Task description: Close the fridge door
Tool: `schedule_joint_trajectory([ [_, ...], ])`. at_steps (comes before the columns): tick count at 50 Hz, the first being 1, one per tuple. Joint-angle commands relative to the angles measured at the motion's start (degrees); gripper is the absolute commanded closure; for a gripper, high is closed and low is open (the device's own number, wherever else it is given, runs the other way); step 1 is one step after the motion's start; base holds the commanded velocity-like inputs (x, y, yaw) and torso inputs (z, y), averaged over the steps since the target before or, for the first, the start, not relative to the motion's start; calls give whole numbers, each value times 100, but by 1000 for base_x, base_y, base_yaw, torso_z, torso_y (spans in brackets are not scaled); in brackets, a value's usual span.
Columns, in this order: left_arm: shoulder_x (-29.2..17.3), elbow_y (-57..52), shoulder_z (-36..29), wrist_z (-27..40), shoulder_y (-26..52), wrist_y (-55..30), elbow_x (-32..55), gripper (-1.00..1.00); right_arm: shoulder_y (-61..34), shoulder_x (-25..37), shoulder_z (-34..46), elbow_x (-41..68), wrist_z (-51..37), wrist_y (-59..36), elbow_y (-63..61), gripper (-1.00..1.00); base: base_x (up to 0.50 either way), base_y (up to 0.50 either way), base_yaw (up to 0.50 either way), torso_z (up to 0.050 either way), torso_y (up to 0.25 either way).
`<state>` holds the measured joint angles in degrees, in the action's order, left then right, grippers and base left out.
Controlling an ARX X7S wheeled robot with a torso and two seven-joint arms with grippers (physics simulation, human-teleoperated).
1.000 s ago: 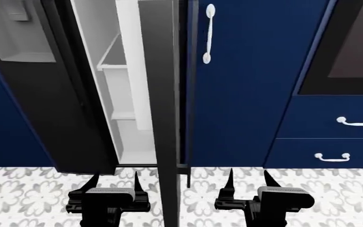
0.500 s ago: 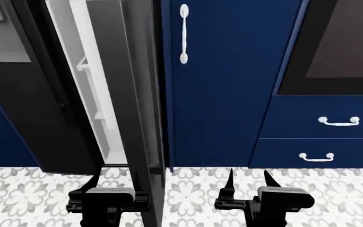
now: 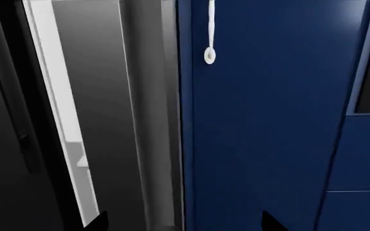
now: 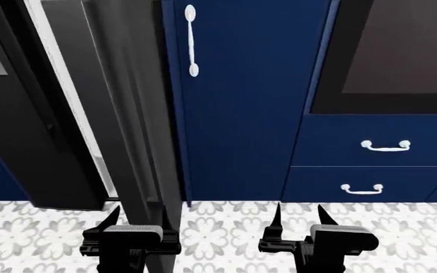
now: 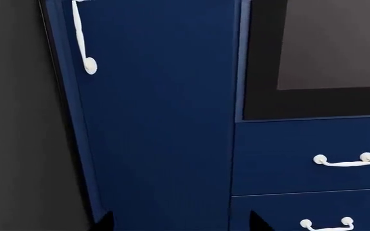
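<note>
Left gripper point(image 4: 135, 218): low in the head view, fingers spread apart, holding nothing; its right fingertip sits against or just in front of the bottom of the door's edge, contact not clear.
Right gripper point(image 4: 297, 214): low and to the right, fingers spread, holding nothing, well apart from the door.
Fridge door point(image 4: 131, 108): directly ahead of the left gripper, running far and up from it; ajar, with a narrow strip of white inner lining point(image 4: 63, 96) showing on its left.
Long axis: vertical, a tall narrow panel seen nearly edge-on.
Nearer arm: the left; the right faces the navy cabinet door point(image 4: 241, 96) instead.
Direction to close, as a judgement: the door's free edge must swing leftward and away, toward the black fridge body point(image 4: 21, 142).
Right surroundings: white cabinet handle point(image 4: 191, 40), dark oven window point(image 4: 400, 45), two drawers with white handles point(image 4: 384, 146).
Floor: patterned grey and white tiles point(image 4: 226, 239).
Writing: no brand, label or text can be read anywhere.
</note>
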<state>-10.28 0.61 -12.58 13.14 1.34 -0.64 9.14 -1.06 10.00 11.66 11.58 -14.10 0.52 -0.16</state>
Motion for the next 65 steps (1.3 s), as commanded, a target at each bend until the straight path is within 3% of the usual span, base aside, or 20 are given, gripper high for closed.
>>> schedule_joint_trajectory([
  [1,-16,-4,-46,33,27,-28,31,-100,19,32,32,19,-46,-5,-29,-100,0,-301,0,0,0],
  [42,-88,94,-204,143,130,9,61,-100,116,155,124,92,-222,-31,-206,-100,0,-282,0,0,0],
  [65,-154,36,-263,188,97,1,122,-100,115,198,180,160,-274,-36,-222,-100,47,-12,0,0,0],
])
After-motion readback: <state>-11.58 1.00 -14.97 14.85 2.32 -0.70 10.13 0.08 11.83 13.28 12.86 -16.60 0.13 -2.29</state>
